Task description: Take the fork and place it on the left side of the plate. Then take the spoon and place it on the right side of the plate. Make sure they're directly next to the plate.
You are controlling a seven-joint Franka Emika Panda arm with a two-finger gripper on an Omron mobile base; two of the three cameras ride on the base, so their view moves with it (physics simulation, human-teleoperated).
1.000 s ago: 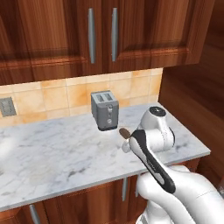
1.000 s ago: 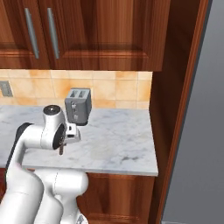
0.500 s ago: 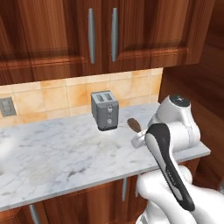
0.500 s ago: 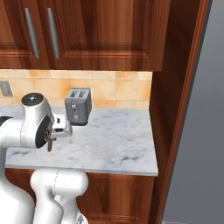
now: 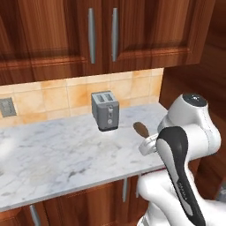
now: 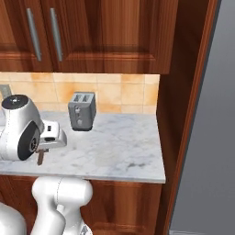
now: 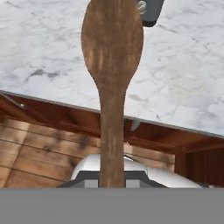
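Brown wooden spoon gripped by its handle in the gripper, jaws nearly closed on it, bowl pointing away from the hand. Held above the marble counter near its front edge, toaster beyond.

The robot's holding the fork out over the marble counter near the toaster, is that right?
Not quite: it holds the spoon, not the fork. The hand view shows an all-brown wooden oval bowl and handle. The rest stands: it is over the counter, near the toaster.
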